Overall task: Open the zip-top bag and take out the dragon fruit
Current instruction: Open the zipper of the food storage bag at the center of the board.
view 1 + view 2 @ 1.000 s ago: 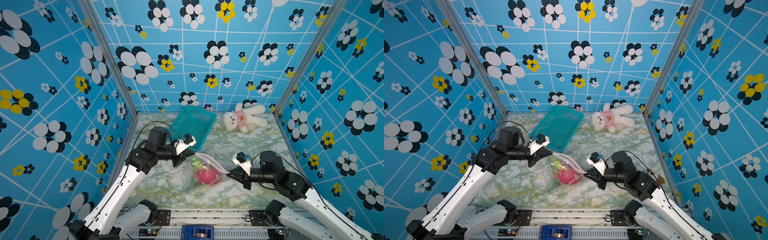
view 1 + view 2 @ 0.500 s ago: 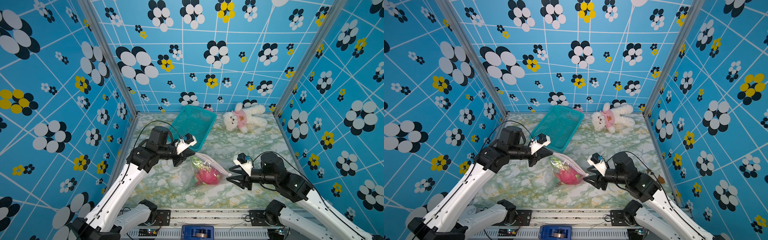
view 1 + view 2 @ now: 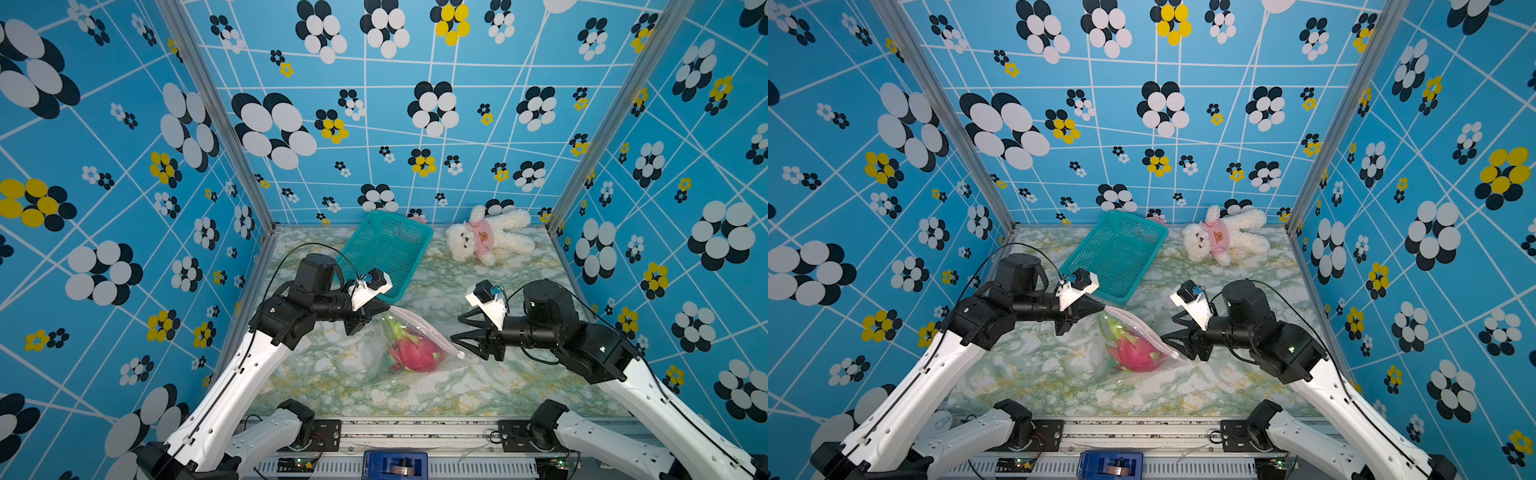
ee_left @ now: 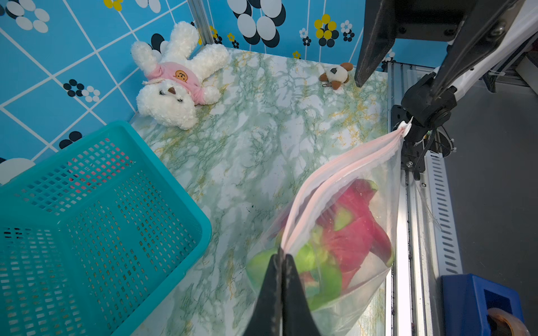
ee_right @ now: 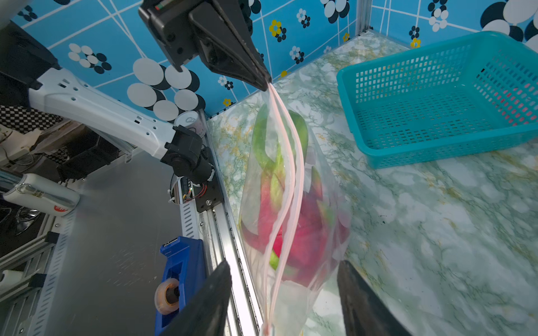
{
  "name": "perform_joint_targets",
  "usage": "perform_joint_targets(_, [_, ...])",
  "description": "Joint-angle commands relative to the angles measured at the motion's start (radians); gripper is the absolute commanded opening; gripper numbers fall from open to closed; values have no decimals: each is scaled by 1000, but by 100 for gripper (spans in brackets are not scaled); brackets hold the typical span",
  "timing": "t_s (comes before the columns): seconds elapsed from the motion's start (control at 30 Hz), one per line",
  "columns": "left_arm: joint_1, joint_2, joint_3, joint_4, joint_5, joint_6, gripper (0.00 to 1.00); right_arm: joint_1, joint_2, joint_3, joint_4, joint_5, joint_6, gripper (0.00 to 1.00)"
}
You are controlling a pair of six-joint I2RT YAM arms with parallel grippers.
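Zip-top bag point(image 3: 420, 332) pinched in left tool point(image 3: 388, 308); right tool point(image 3: 456, 328) spread

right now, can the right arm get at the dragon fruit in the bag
Probably not yet. The right claw is open near the slider, but the dragon fruit sits inside the zip-top bag, whose pink strips are only narrowly parted.

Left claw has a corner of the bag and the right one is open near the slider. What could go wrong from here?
1. The left claw pinches only one corner of the zip-top bag; with the dragon fruit inside, the film may slip out if lifted.
2. The zip strip gapes only narrowly; the open right claw might catch plastic together with the fruit, or shove the bag aside.
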Motion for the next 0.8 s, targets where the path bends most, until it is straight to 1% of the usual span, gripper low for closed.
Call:
perform_joint_targets(0.0, [-7,-14,-10,-2,-10,-8,0,7,79,91,-147,59,3,60])
perform_joint_targets(0.1, [-7,-18,-10,-1,-7,-9,0,8,122,133,-166,47,1,59])
perform_joint_targets(0.2, [-7,-25,-14,1,-9,-9,0,14,157,158,-160,28,8,55])
perform_joint_targets(0.37, [-8,-30,-13,-6,-13,-2,0,47,218,197,-186,10,-18,51])
perform_joint_targets(0.6, [-10,-38,-11,1,-13,0,0,65,278,230,-164,-9,-20,41])
perform_joint_targets(0.77, [-10,-40,-10,7,-7,4,0,80,331,254,-142,-21,-13,40])
